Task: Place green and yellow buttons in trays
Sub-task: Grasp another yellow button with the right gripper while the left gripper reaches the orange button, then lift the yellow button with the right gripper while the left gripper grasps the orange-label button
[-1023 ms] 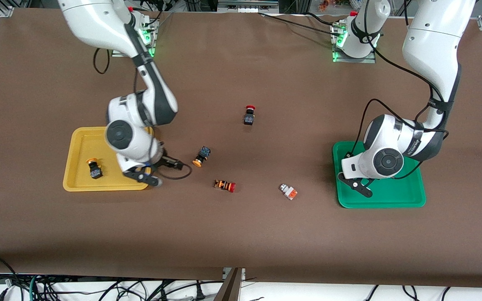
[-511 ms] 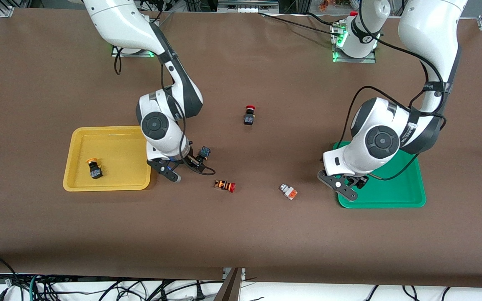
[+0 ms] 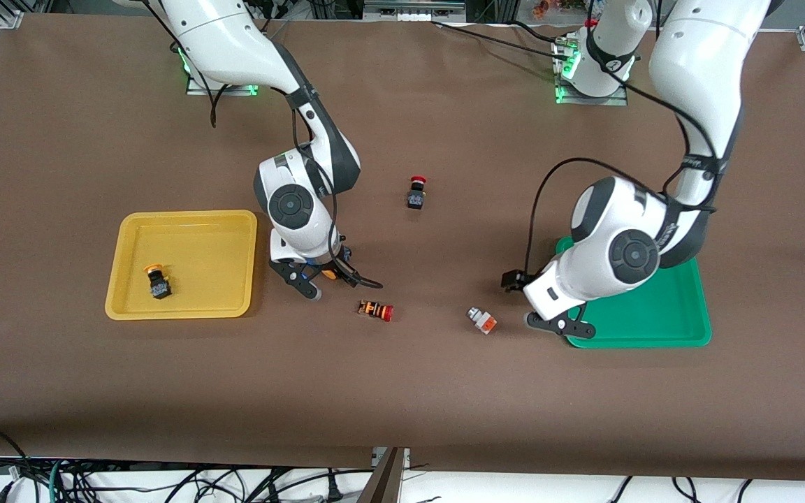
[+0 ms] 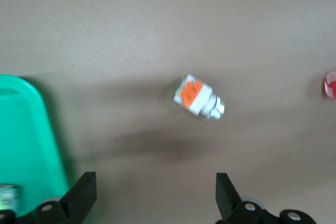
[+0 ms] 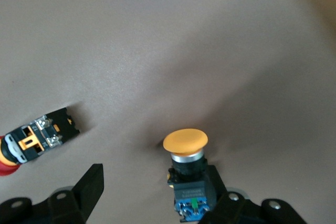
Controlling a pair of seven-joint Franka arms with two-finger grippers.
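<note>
Brown table [image 3: 444, 391]: 2 trays [image 3: 182, 311], buttons [image 3: 481, 320]

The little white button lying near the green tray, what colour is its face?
Orange. The white button shows it best in the left wrist view.

In the front view, the right arm's wrist hides most of the black-bodied button with the round orange-yellow cap [image 3: 330, 273]. In the left wrist view, the picture's edge cuts off a blurred grey-green object [image 4: 9, 196] in the green plastic tray [image 4: 23, 145], and a red cap [image 4: 329, 84] at three o'clock.

Red-capped button [image 3: 416, 193] — striped button [image 3: 375, 309]
</note>
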